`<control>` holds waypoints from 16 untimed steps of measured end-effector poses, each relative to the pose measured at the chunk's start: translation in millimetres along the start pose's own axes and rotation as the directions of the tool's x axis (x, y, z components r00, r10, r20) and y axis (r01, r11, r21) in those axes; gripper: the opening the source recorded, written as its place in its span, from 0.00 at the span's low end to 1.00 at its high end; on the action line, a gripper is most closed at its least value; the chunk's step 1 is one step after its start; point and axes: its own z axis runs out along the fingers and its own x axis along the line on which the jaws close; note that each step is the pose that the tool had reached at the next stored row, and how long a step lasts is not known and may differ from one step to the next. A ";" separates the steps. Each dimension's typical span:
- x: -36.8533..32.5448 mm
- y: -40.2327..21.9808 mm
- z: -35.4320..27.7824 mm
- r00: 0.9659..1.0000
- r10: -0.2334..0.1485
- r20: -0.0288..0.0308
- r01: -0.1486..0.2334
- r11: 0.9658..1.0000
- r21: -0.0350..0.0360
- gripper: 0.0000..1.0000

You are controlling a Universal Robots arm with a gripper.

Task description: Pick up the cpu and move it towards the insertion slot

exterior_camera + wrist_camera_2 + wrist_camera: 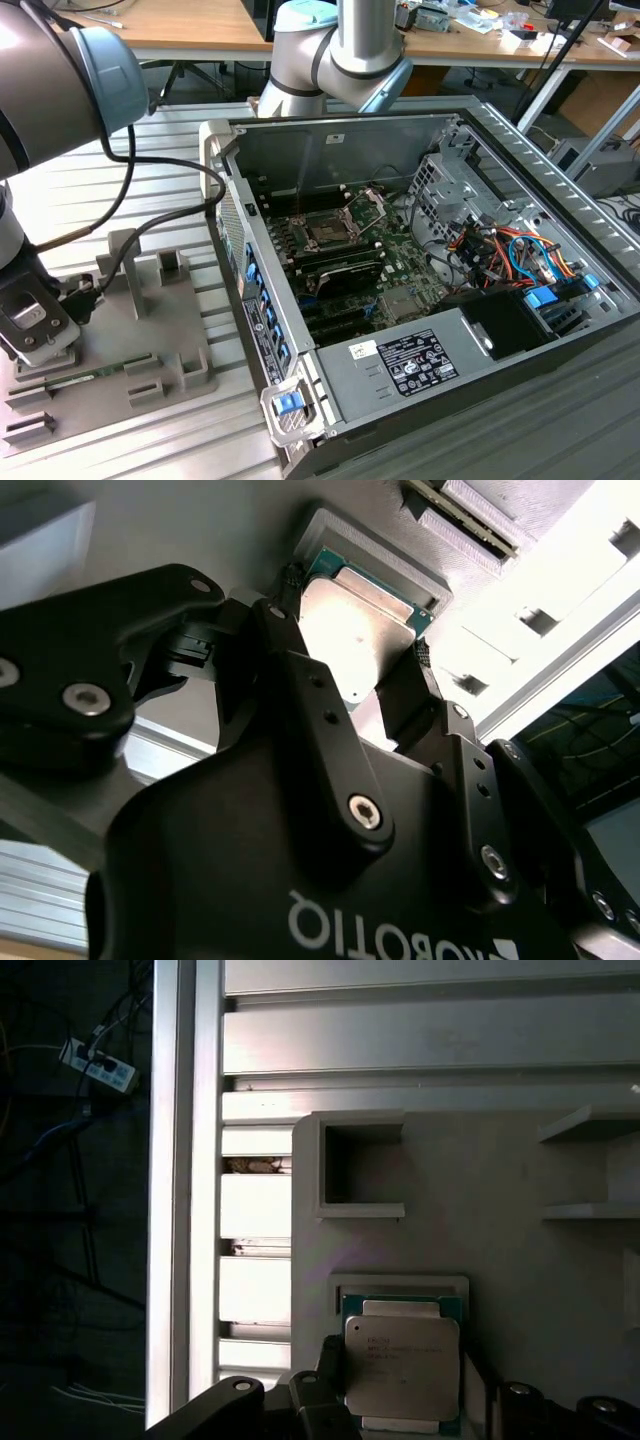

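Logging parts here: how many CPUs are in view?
1. The cpu sits in a recess of the tray, at the gripper. The slot in the case seems to hold none; more may be hidden.

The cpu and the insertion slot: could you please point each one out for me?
the cpu (402,1368): first wrist view, middle of its silvery metal top.
the insertion slot (326,232): exterior view, dark square centre of the socket.

Exterior view evenly lit, sharp; second wrist view: glare on cpu (352,630), blown-out bright corner.
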 end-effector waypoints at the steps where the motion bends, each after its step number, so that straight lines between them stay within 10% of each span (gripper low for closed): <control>1: 0.0 0.0 -0.6 1.000 0.000 0.000 0.000 1.000 0.000 0.55; 16: 0.0 0.2 -7.3 1.000 0.000 0.000 0.000 1.000 0.000 0.55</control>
